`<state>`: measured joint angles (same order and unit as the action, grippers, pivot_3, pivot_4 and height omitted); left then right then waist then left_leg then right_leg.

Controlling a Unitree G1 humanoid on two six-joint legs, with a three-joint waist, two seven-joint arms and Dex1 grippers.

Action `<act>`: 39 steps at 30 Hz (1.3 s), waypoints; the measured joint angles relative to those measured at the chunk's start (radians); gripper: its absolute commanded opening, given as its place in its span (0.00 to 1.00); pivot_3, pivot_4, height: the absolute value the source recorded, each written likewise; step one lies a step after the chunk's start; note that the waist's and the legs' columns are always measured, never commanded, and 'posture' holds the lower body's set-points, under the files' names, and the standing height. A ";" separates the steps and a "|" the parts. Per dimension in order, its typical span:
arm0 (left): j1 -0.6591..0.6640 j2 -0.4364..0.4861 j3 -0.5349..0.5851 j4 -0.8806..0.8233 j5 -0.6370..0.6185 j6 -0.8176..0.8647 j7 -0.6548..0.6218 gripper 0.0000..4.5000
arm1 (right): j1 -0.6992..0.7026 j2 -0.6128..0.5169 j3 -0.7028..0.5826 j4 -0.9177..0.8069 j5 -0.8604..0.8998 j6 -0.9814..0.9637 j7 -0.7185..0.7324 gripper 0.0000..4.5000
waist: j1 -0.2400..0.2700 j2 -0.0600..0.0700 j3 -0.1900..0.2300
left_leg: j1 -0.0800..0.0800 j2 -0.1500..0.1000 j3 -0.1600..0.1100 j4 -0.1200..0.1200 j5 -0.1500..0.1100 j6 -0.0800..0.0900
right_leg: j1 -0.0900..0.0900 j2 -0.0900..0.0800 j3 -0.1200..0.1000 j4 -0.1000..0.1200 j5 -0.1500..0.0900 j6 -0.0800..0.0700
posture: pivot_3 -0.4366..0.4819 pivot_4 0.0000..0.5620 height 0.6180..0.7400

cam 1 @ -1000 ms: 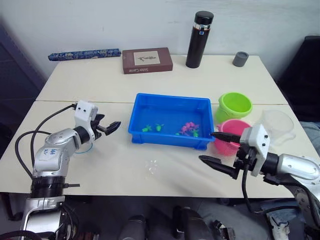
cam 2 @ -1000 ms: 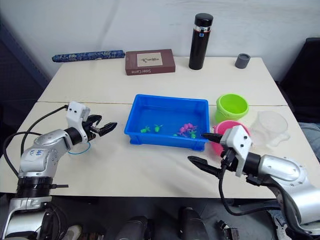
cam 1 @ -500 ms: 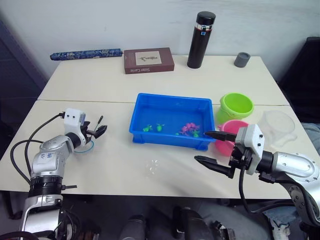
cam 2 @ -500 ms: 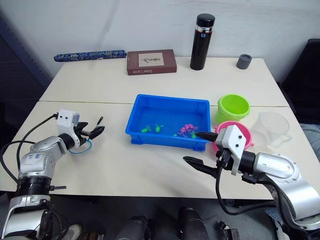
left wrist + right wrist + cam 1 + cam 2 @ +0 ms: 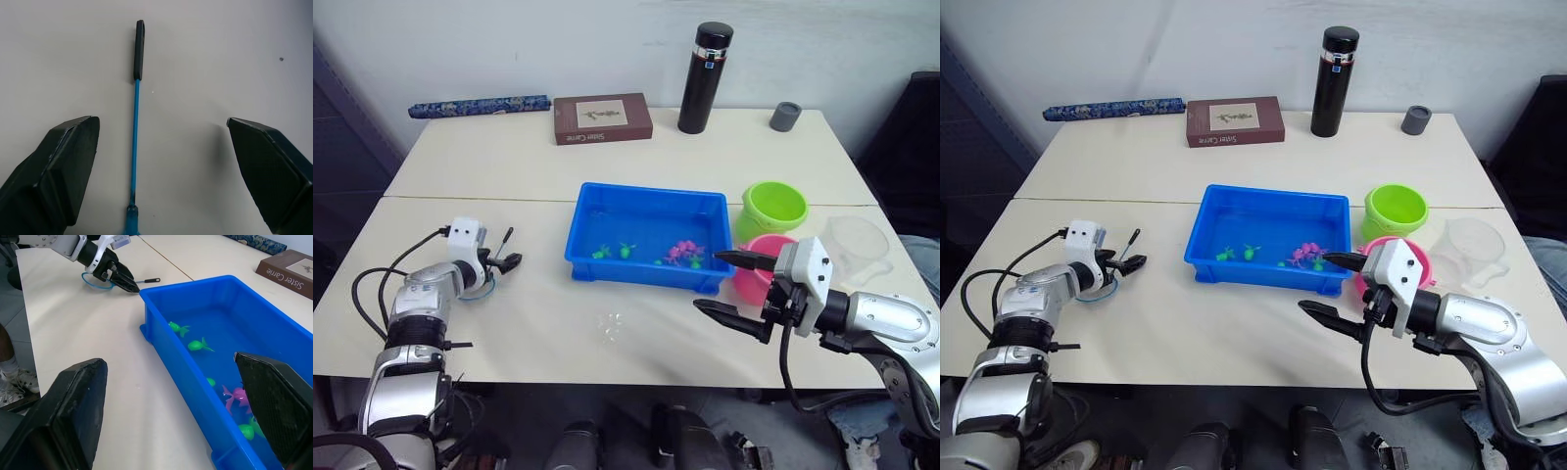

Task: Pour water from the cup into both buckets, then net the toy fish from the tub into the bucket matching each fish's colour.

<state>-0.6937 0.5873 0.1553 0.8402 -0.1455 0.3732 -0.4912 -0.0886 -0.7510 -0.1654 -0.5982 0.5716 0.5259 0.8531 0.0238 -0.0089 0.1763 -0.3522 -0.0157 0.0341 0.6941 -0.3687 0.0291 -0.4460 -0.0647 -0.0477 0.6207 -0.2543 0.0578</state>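
The net [image 5: 135,127] is lying flat on the table [image 5: 558,186], off to the left of the tub [image 5: 644,238], and my left gripper [image 5: 161,161] is parked right over it, fingers spread wide, one on each side of the handle, not touching it. My left wrist view shows the thin blue shaft and black tip running straight up between them. From the head view the blue hoop [image 5: 481,287] peeks out under the wrist, which the wrist cam misses.

The tub sits mid-table with water and the toy fish [image 5: 681,252] in it: green ones left of centre, pink-purple ones bunched to the right. My right wrist cam gets a closer look at the fish and also catches the left gripper across the table.

My right gripper [image 5: 732,284] hangs wide open, empty, by the tub's front right corner. Behind it sit the pink bucket [image 5: 760,266], the green bucket [image 5: 773,208] and the clear cup [image 5: 858,243].
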 measured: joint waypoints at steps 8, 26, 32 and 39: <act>-0.001 0.000 0.002 0.028 0.013 -0.030 0.004 0.63 | 0.000 -0.001 -0.002 0.000 0.001 0.000 -0.015 1.00 | 0.000 0.000 0.000 | 0.000 0.000 0.000 0.000 0.000 0.000 | 0.000 0.000 0.000 0.000 0.000 0.000 | 0.48 0.27 1.00; 0.003 0.000 0.010 0.025 0.024 -0.033 -0.001 0.00 | 0.000 -0.004 -0.003 0.000 0.000 0.000 -0.021 1.00 | 0.004 0.000 0.000 | 0.000 -0.002 0.000 0.000 0.000 0.001 | 0.000 -0.002 0.000 0.000 0.000 0.000 | 0.48 0.27 1.00; 0.001 0.070 0.000 -0.033 0.050 -0.048 -0.010 0.00 | -0.025 -0.004 -0.005 0.009 0.010 0.011 -0.037 1.00 | -0.002 -0.004 0.001 | -0.001 -0.001 -0.001 0.000 0.000 0.000 | -0.001 -0.002 -0.001 0.000 0.000 0.000 | 0.48 0.27 1.00; -0.101 0.182 -0.093 -0.272 0.117 -0.085 -0.131 0.00 | -0.082 -0.004 -0.004 0.041 0.028 0.039 -0.042 1.00 | 0.005 -0.004 0.001 | -0.001 -0.003 -0.002 0.000 0.000 0.001 | 0.000 -0.005 -0.002 -0.001 0.000 0.000 | 0.48 0.27 1.00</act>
<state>-0.7946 0.7692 0.0627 0.5686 -0.0287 0.2882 -0.6219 -0.1707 -0.7546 -0.1692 -0.5569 0.5998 0.5651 0.8111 0.0290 -0.0131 0.1775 -0.3536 -0.0192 0.0323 0.6942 -0.3685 0.0304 -0.4459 -0.0696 -0.0494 0.6201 -0.2542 0.0580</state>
